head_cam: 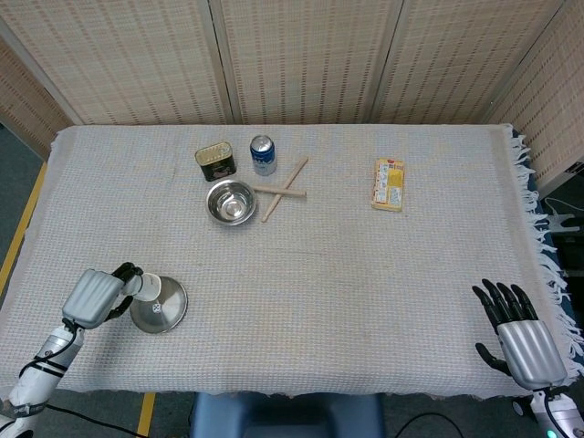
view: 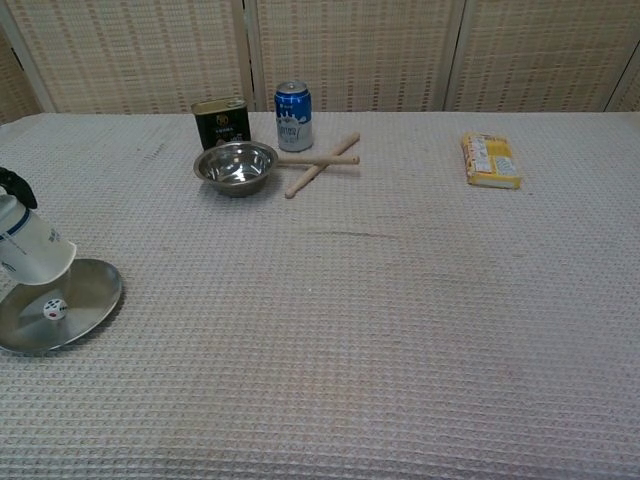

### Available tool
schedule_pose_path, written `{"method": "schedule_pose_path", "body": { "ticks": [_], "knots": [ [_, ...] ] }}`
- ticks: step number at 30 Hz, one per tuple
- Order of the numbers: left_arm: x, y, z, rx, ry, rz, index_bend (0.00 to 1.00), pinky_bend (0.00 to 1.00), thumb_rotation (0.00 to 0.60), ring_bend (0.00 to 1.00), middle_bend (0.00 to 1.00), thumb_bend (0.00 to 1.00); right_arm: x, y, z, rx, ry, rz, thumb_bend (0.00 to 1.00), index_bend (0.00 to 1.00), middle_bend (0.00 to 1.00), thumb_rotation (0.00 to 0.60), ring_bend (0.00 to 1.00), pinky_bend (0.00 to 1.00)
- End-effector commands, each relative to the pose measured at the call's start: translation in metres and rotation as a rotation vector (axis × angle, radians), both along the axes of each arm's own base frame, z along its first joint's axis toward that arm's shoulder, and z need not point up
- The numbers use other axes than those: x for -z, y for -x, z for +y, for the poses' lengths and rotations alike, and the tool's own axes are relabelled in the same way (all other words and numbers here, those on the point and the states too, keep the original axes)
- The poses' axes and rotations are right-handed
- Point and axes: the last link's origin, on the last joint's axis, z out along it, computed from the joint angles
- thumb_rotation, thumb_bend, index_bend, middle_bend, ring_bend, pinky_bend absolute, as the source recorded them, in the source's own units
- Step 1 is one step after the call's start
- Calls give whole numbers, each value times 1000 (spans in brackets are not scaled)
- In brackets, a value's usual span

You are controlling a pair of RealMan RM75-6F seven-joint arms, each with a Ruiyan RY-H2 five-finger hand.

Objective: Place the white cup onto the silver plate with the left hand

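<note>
white cup (view: 30,250) — above silver plate (view: 85,305)

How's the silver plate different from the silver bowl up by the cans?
The plate is shallow and wide; the bowl is deep with raised walls. The plate lies at the near left edge, flat, by the left hand; the bowl sits level at the far side. Both are shiny metal.

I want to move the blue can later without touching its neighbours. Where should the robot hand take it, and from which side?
Probably around the blue can's upright round wall, coming from the right side. The dark tin stands to its left, and the steel bowl and the crossed wooden sticks lie in front.
</note>
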Motion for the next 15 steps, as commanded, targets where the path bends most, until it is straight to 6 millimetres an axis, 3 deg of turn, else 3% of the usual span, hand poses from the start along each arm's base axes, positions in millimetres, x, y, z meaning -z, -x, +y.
{"method": "schedule_pose_path", "body": {
  "ticks": [1,11,15],
  "knots": [
    [-13,26,19,-137,-73,-3,529,949,600,781,716,489,-1,-1,1,-4,3,-2,154,0,0,600,0,0],
    [-6,44,36,-200,-82,47,503,949,600,781,685,488,1,-1,1,-3,-5,0,153,0,0,600,0,0],
    [-4,44,35,-212,-59,53,429,948,600,780,623,470,1,0,0,-1,-5,1,153,0,0,600,0,0]
  ]
}}
